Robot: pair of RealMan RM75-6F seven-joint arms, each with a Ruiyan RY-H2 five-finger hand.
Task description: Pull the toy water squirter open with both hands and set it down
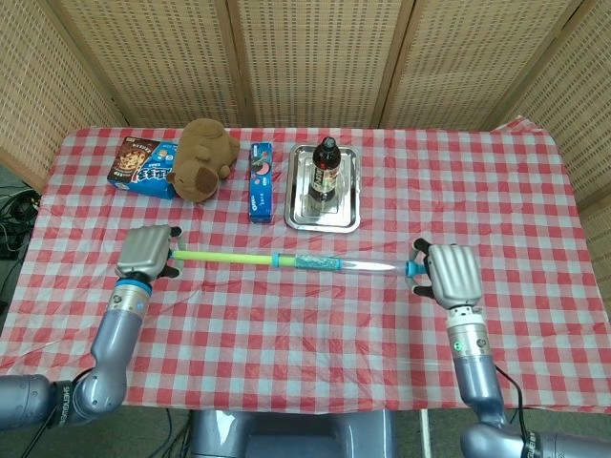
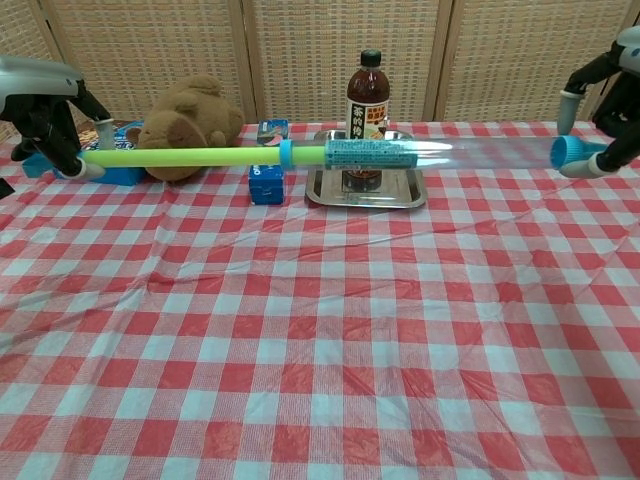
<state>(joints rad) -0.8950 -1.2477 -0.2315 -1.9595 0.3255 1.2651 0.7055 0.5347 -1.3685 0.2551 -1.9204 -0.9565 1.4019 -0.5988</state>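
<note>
Spanning two hands (image 1: 145,250) (image 1: 456,275): one squirter (image 1: 286,260)

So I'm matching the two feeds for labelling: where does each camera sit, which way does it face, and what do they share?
Head view: high above the near table edge, looking steeply down on the table; both forearms show, with the left hand and right hand.
Chest view: lower, but well above the table top, looking forward and down across the table toward the wicker screens; only the left hand and right hand show, at the frame edges.
Shared: the toy water squirter held at its ends by both hands, the bottle on its tray, the plush toy.
</note>
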